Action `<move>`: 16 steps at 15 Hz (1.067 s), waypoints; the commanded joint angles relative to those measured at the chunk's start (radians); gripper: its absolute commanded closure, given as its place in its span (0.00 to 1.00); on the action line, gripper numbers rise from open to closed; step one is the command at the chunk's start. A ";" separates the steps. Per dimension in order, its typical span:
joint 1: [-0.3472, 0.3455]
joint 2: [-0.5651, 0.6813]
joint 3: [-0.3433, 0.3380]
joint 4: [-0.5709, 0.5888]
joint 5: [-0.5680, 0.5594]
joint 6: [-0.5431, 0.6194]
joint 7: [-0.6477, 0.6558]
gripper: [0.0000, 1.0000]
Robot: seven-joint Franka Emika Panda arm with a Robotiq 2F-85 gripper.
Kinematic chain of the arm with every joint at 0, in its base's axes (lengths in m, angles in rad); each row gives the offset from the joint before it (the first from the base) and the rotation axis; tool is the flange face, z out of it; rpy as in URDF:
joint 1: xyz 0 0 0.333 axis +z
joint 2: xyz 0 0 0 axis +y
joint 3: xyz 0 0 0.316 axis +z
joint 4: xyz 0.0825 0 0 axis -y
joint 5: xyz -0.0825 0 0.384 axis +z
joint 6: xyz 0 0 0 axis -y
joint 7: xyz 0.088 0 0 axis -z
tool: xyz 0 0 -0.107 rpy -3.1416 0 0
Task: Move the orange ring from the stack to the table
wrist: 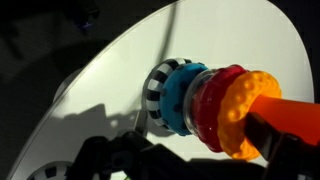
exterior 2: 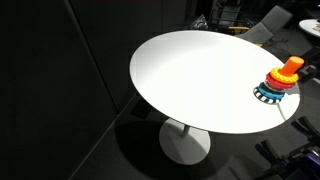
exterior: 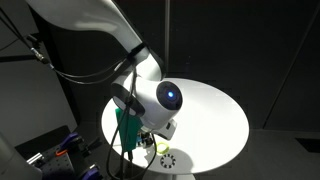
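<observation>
The stack (exterior 2: 278,85) stands near the edge of the round white table (exterior 2: 190,80). In the wrist view it lies sideways: a black-and-white striped rim (wrist: 155,97), a blue ring (wrist: 185,95), a red ring (wrist: 215,100), then the knobbly orange ring (wrist: 245,105) on the orange peg (wrist: 295,108). My gripper (wrist: 228,162) is right at the stack's top. One dark finger crosses the peg, the other is low left, and the rings' lower edges show in the gap between them. It looks open. In an exterior view the arm (exterior: 150,95) hides the toy.
The table edge (wrist: 95,75) runs close behind the stack, with dark floor beyond. A green object (exterior: 128,128) hangs by the arm near the table's side. Chairs and equipment (exterior 2: 250,20) stand behind the table.
</observation>
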 commanded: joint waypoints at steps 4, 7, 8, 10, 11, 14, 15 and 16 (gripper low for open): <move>-0.016 -0.003 0.011 0.000 0.041 -0.012 -0.042 0.50; -0.011 -0.014 0.008 -0.003 0.051 -0.022 -0.044 0.74; -0.009 -0.019 0.007 -0.004 0.052 -0.025 -0.045 0.82; -0.007 -0.025 0.006 -0.004 0.054 -0.027 -0.045 0.96; -0.007 -0.025 0.006 -0.006 0.054 -0.025 -0.046 0.94; -0.004 -0.036 0.005 -0.011 0.044 -0.024 -0.035 0.94; -0.001 -0.042 0.005 -0.014 0.038 -0.022 -0.025 0.93; 0.002 -0.049 0.004 -0.017 0.034 -0.018 -0.021 0.93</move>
